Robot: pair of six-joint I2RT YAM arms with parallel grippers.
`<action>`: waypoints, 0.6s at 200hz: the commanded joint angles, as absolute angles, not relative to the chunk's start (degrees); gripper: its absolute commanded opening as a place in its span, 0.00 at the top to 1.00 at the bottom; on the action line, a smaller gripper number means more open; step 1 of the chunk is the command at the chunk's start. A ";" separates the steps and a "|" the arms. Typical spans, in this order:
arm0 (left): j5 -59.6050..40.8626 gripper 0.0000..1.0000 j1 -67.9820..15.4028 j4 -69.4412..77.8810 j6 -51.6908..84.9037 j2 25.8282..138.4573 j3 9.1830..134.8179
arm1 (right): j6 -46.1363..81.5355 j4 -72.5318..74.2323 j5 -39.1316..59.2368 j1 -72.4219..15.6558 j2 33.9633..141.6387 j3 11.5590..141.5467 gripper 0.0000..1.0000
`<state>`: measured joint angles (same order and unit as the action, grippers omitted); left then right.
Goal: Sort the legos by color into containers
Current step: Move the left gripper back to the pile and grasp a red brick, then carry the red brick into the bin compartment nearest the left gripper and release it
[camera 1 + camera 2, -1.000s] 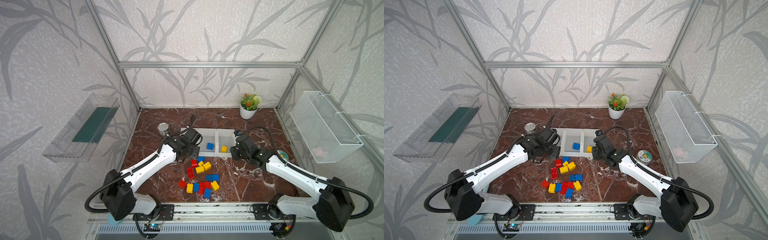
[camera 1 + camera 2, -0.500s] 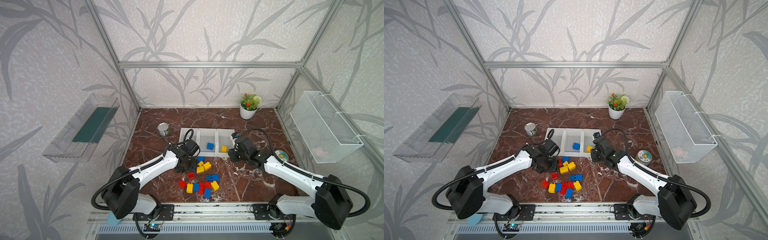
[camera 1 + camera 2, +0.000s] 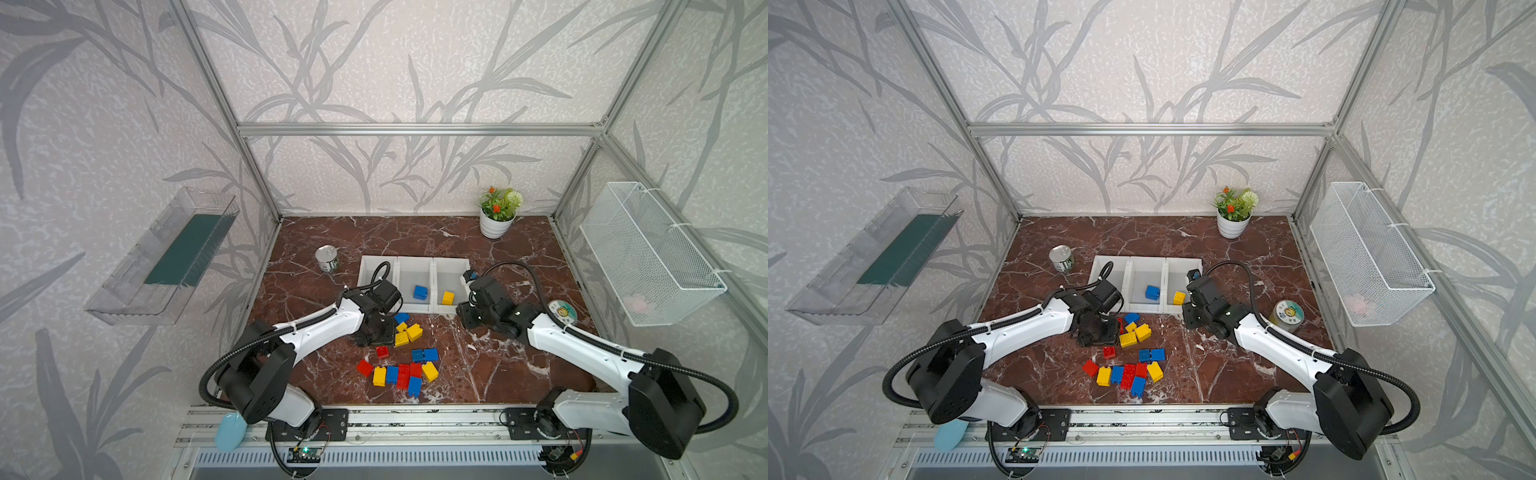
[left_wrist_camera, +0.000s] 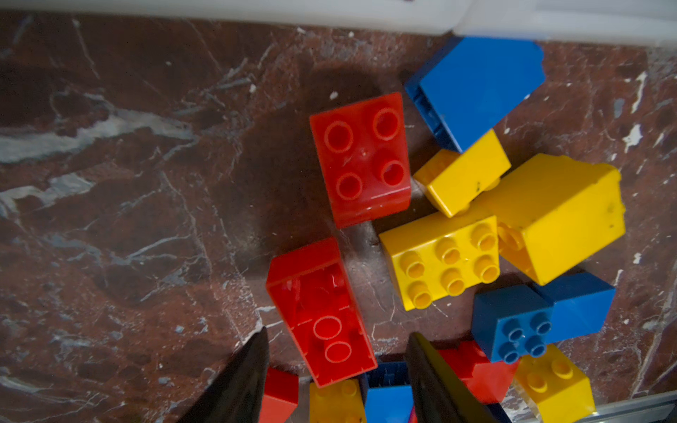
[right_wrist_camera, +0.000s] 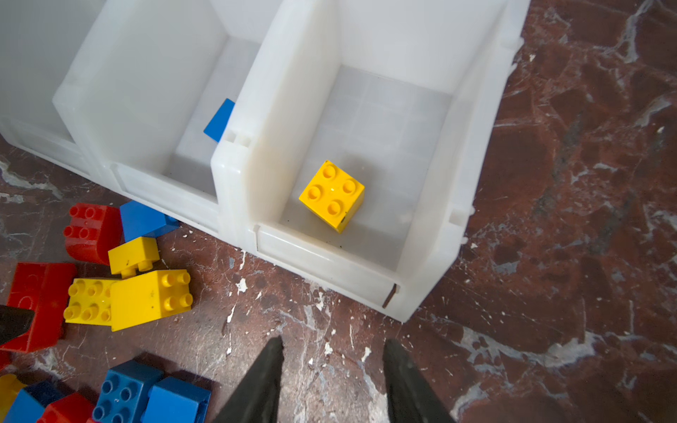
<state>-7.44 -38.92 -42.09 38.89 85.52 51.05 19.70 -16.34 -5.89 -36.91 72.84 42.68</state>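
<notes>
I am closing my left gripper [image 4: 337, 332], its fingers straddling an oblong red plastic lego brick [image 4: 322, 311] at the lower centre of the wrist frame, before the three joined white plastic bins [image 5: 322, 256]. My right gripper [image 5: 333, 340] is hanging released and empty over the brown marble table [image 5: 549, 219].

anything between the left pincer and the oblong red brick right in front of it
Nothing visible does. In the left wrist view the oblong red brick lies bare on the marble, its near end showing between the fingers of the open left pincer. A yellow brick sits beside it, apart.
</notes>
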 commanded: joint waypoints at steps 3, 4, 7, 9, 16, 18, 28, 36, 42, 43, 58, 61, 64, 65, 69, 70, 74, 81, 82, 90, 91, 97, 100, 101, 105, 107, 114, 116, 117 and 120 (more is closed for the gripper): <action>-6.92 0.41 -38.76 -41.49 38.91 87.15 49.31 | 20.37 -15.95 -5.62 -36.83 72.86 42.63 0.54; -6.93 0.41 -38.76 -41.49 38.88 87.17 49.27 | 20.34 -15.97 -5.62 -36.83 72.86 42.67 0.54; -6.90 0.41 -38.76 -41.36 38.91 87.21 49.19 | 20.35 -15.98 -5.69 -36.87 72.86 42.76 0.54; -6.87 0.42 -38.80 -41.30 38.88 87.32 49.10 | 20.42 -16.04 -5.71 -36.88 72.86 42.77 0.54; -6.73 0.43 -38.77 -41.09 38.83 87.46 49.00 | 20.39 -16.06 -5.71 -36.83 72.88 42.79 0.54; -6.69 0.43 -38.78 -40.99 38.82 87.48 48.97 | 20.48 -16.06 -5.76 -36.83 72.93 42.80 0.54; -6.46 0.46 -38.77 -40.69 38.31 87.69 49.04 | 20.60 -16.04 -5.80 -36.88 73.02 42.81 0.54; -6.27 0.48 -38.77 -40.50 37.75 87.85 49.21 | 20.70 -16.02 -5.80 -36.83 73.12 42.81 0.54; -6.05 0.50 -38.76 -40.50 37.44 88.10 49.39 | 20.83 -16.00 -5.76 -36.89 73.21 42.90 0.54; -6.06 0.50 -38.76 -40.42 37.33 88.10 49.44 | 20.87 -16.04 -5.73 -36.90 73.21 42.90 0.54; -5.87 0.56 -38.77 -39.99 36.88 88.58 49.67 | 21.11 -16.12 -5.71 -36.83 73.30 42.89 0.55; -5.93 0.57 -38.72 -39.88 36.77 88.72 49.73 | 21.10 -16.16 -5.76 -36.90 73.28 42.91 0.55; -5.95 0.58 -38.75 -39.76 36.74 88.81 49.70 | 21.23 -16.25 -5.72 -36.88 73.30 42.89 0.55; -5.92 0.58 -38.76 -39.70 36.78 88.83 49.68 | 21.20 -16.25 -5.72 -36.85 73.26 42.89 0.55; -6.03 0.60 -38.76 -39.62 36.81 88.93 49.62 | 21.24 -16.31 -5.71 -36.83 73.23 42.89 0.55; -6.05 0.60 -38.76 -39.58 36.82 88.94 49.64 | 21.21 -16.28 -5.71 -36.83 73.22 42.89 0.55; -6.11 0.62 -38.81 -39.47 36.83 88.88 49.51 | 21.18 -16.38 -5.71 -36.85 73.21 42.97 0.56; -6.19 0.65 -38.77 -39.22 36.98 88.81 49.34 | 21.30 -16.60 -5.85 -36.83 73.17 43.01 0.57; -6.22 0.66 -38.77 -39.16 36.99 88.75 49.32 | 21.29 -16.60 -5.82 -36.83 73.15 43.04 0.57; -6.00 0.69 -38.80 -38.90 37.09 88.32 49.11 | 21.26 -16.71 -6.10 -36.88 73.11 43.16 0.57; -5.95 0.69 -38.78 -38.87 37.13 88.23 49.03 | 21.27 -16.79 -6.13 -36.85 73.12 43.16 0.57; -5.39 0.69 -38.76 -38.85 37.09 87.64 49.00 | 21.15 -16.95 -6.30 -36.83 73.10 43.28 0.57; -4.99 0.70 -38.76 -38.85 37.09 87.31 48.91 | 21.11 -17.06 -6.47 -36.87 73.20 43.32 0.57; -4.87 0.70 -38.76 -38.85 37.09 87.20 48.89 | 21.10 -17.10 -6.53 -36.85 73.21 43.33 0.57; -4.32 0.70 -38.75 -38.93 37.02 86.67 48.94 | 21.03 -17.21 -6.63 -36.84 73.17 43.44 0.57; -3.98 0.70 -38.71 -38.98 37.01 86.42 49.02 | 20.99 -17.29 -6.73 -36.83 73.16 43.49 0.57; -3.07 0.71 -38.68 -39.11 36.85 85.37 49.16 | 20.86 -17.55 -6.93 -36.88 73.30 43.74 0.57; -2.81 0.71 -38.67 -39.24 36.79 85.04 49.29 | 20.84 -17.61 -6.98 -36.84 73.32 43.87 0.57; -2.68 0.71 -38.67 -39.26 36.76 84.93 49.30 | 20.88 -17.60 -7.01 -36.88 73.36 43.86 0.57; -2.28 0.71 -38.72 -39.48 36.62 84.54 49.48 | 20.77 -17.73 -7.11 -36.84 73.45 43.97 0.57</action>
